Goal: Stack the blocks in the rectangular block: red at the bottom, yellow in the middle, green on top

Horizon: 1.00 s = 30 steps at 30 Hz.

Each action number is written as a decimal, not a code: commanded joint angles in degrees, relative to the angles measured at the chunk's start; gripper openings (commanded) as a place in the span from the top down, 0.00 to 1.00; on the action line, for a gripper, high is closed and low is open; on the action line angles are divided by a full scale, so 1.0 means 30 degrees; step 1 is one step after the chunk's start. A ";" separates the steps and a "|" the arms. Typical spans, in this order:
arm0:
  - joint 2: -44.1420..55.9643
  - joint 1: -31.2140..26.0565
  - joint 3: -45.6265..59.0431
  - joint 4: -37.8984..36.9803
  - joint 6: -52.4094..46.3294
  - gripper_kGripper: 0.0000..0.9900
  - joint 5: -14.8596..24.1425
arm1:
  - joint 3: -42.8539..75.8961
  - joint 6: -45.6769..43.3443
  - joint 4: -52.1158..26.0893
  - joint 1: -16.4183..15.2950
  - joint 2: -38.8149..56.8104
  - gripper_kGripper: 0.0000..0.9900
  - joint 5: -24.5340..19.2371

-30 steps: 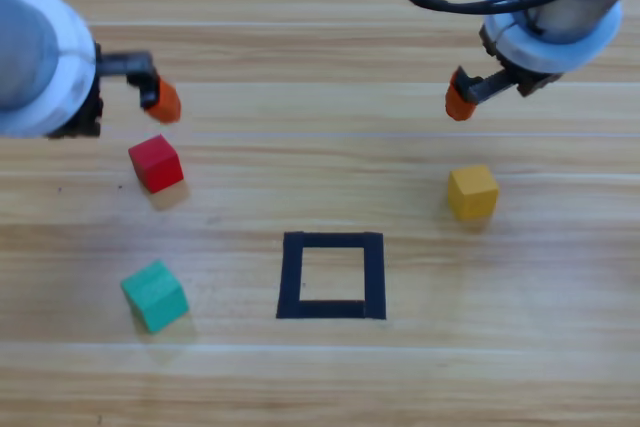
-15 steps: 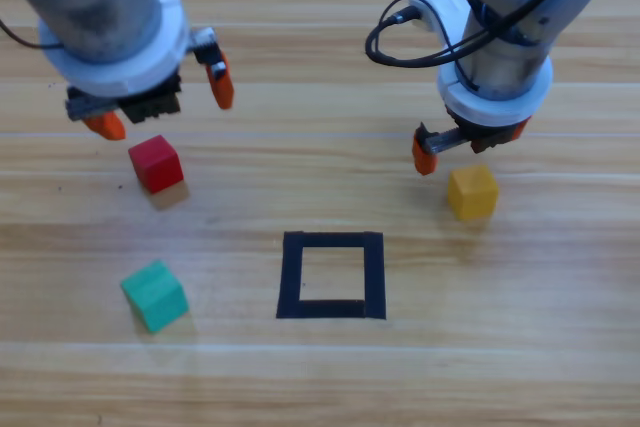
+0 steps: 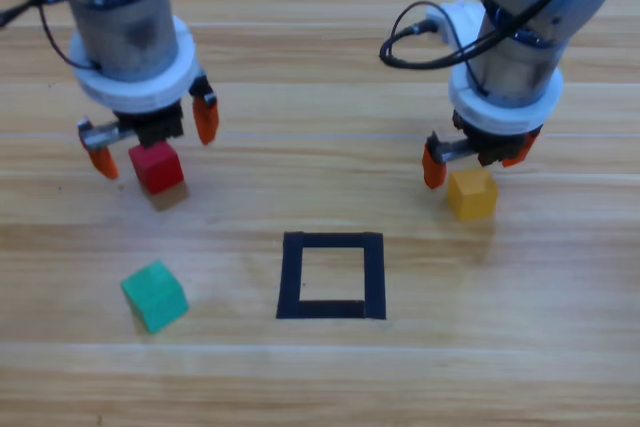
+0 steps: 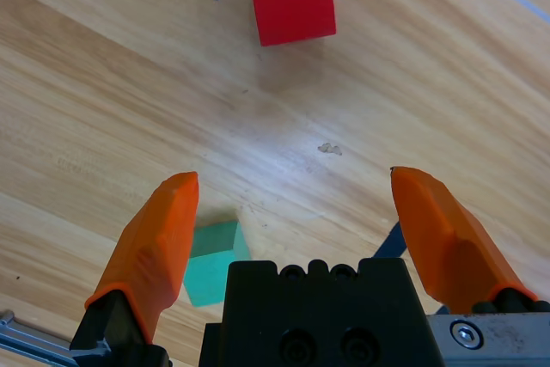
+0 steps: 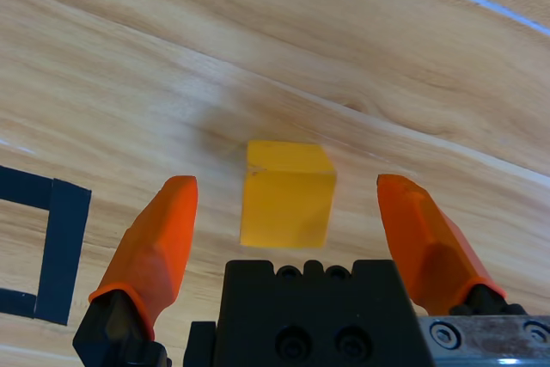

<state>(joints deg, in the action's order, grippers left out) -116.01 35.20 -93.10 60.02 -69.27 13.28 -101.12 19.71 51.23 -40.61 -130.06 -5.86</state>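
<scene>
Both arms have lowered: left hand (image 3: 152, 134) over red (image 3: 156, 166), right hand (image 3: 478, 159) over yellow (image 3: 472, 193).

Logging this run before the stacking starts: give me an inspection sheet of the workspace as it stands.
Surface: wooden table, bare planks.
Job's things: red cube, yellow cube, green cube all apart on the table; tape outline holds nothing.
Clutter: nothing seen.
End effectors: left end effector open above the red cube; right end effector open over the yellow cube, gripping nothing.
Cables: black cable looped at the right arm.
Surroundings: nothing seen.
</scene>
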 commanded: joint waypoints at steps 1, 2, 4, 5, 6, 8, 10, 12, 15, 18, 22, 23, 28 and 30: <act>-0.2257 -0.0981 -0.1075 0.0179 -0.0260 0.03 -0.0795 | 0.0366 0.0549 0.0149 0.0442 -0.1736 0.07 0.0664; -0.2403 -0.1127 -0.1192 0.0179 -0.0260 0.03 -0.0971 | 0.0396 0.0637 0.0149 0.0471 -0.1765 0.08 0.0664; -0.2667 -0.1567 -0.1397 0.0179 -0.0231 0.03 -0.1352 | 0.0396 0.0755 0.0179 0.0500 -0.1912 0.12 0.0664; -0.2784 -0.1772 -0.1544 0.0121 -0.0172 0.03 -0.1498 | 0.0425 0.0755 0.0179 0.0559 -0.1941 0.15 0.0752; -0.2872 -0.1977 -0.1719 0.0121 -0.0084 0.03 -0.1645 | 0.0542 0.0755 0.0149 0.0588 -0.1970 0.20 0.0811; -0.3048 -0.2475 -0.1925 -0.0026 0.0062 0.03 -0.1938 | 0.0806 0.0784 0.0179 0.0676 -0.1882 0.33 0.0957; -0.3224 -0.2914 -0.2100 -0.0055 0.0268 0.03 -0.2231 | 0.0952 0.0784 0.0149 0.0764 -0.1882 0.43 0.1133; -0.3400 -0.3324 -0.2247 -0.0084 0.0502 0.03 -0.2465 | 0.1040 0.0813 0.0149 0.0852 -0.1941 0.52 0.1279; -0.3692 -0.3881 -0.2247 -0.0348 0.0795 0.03 -0.2817 | 0.1157 0.0901 0.0149 0.0881 -0.1941 0.66 0.1309; -0.3956 -0.4086 -0.2247 -0.0553 0.0941 0.03 -0.2905 | 0.1450 0.1047 0.0149 0.0881 -0.1297 0.68 0.1074; -0.4454 -0.4115 -0.2247 -0.0787 0.1029 0.03 -0.2963 | 0.2564 0.1809 -0.0202 0.0881 0.0198 0.68 0.0635; -0.4571 -0.4145 -0.2218 -0.0875 0.1059 0.03 -0.2963 | 0.2798 0.1897 -0.0290 0.0881 0.0491 0.68 0.0635; -0.5040 -0.4174 -0.2188 -0.1198 0.1234 0.03 -0.2963 | 0.3355 0.1926 -0.0261 0.0647 0.1076 0.68 0.1221; -0.5187 -0.4174 -0.2218 -0.1285 0.1264 0.03 -0.2993 | 0.3560 0.1956 -0.0261 0.0588 0.1252 0.68 0.1338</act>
<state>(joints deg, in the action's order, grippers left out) -128.23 23.71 -99.85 57.27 -65.95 4.93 -92.79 25.14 51.04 -39.79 -127.72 -3.29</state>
